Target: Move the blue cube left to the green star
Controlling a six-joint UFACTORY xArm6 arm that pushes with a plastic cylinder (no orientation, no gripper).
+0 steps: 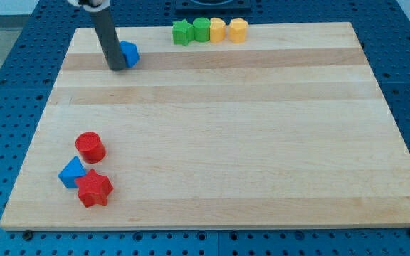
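Push step in hand, judged early: blue cube (129, 53) near the top left of the board (212, 142), well apart from the green star (183, 33) at the left end of the top-edge row. Tip (117, 68) down on the board at the cube's left face, touching or just beside it; contact not resolvable. Plain rod, so nothing to open or clench and nothing grasped; at most pressing sideways on the cube. Row at top, left to right: green star, green block (201, 30), yellow block (218, 30), second yellow block (238, 30), shapes of the last three unclear. Next move, as judged: drive the cube toward the view's right and slightly up, stopping just left of the star. Risk: off-centre contact rotating the cube away, or overshoot nudging the star into the row. Lower left cluster well clear of the path: red cylinder (90, 146), blue triangle (72, 173), red star (94, 188).
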